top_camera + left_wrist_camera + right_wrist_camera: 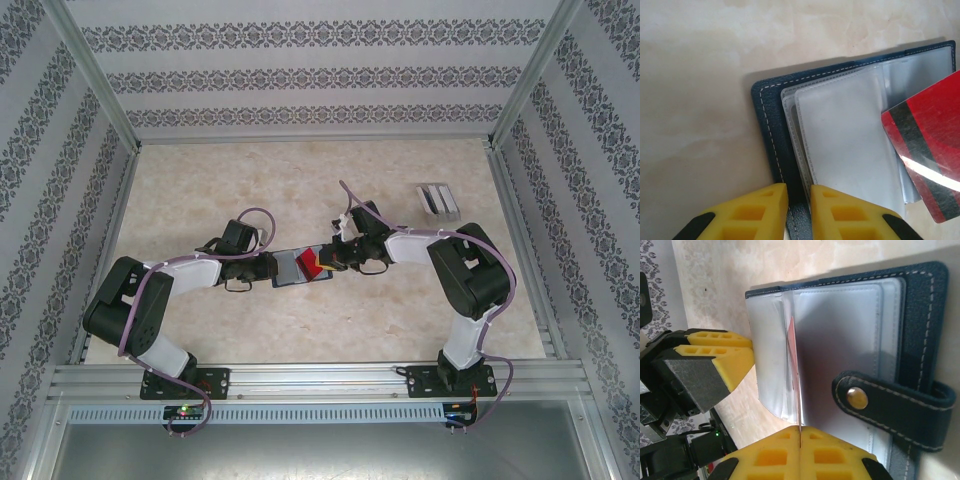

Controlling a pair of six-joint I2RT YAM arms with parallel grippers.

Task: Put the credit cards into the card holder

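The card holder, a navy wallet, lies open on the table with its clear sleeves facing up. My left gripper is part open around the stitched navy cover edge of the holder. One of the credit cards, red with a dark stripe, is held by my right gripper, which is shut on it. The card shows edge-on and reaches in among the sleeves; I cannot tell whether it is inside a pocket. The strap with the snap button lies across the right half of the holder.
A clear slotted plastic case stands at the back right of the table. The two grippers face each other closely across the holder. Metal frame rails border the table.
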